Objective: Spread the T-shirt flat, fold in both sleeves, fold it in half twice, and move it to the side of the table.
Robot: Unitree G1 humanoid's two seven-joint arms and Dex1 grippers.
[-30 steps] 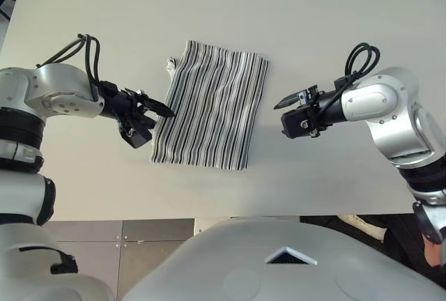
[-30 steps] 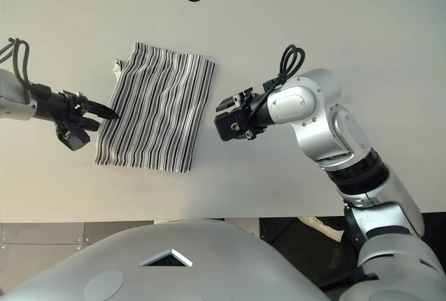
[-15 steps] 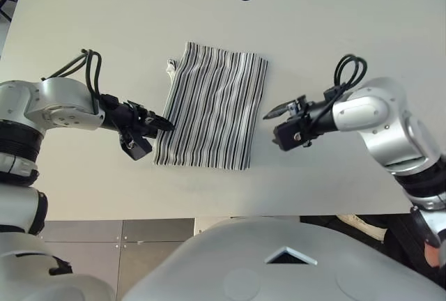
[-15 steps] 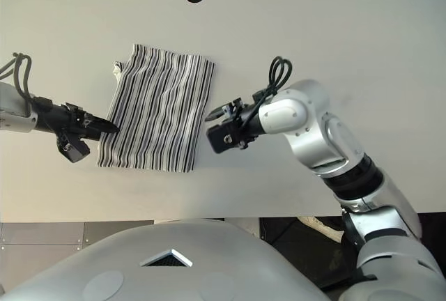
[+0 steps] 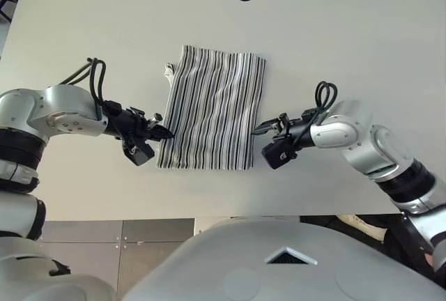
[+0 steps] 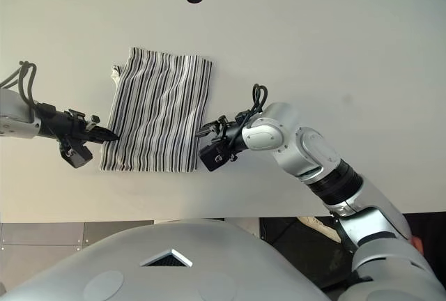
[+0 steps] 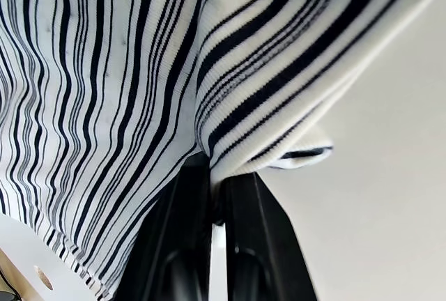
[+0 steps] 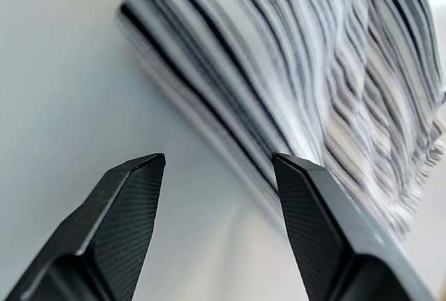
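T-shirt [image 5: 212,109], striped and folded, lies on the worktop [image 5: 348,29]. My left fingers [image 7: 185,245] pinch its left edge; my right fingers [image 8: 132,203] stand wide beside its right edge.

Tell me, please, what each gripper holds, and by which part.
The left gripper pinches the shirt at its left edge near the corner; the right gripper, open, holds nothing.
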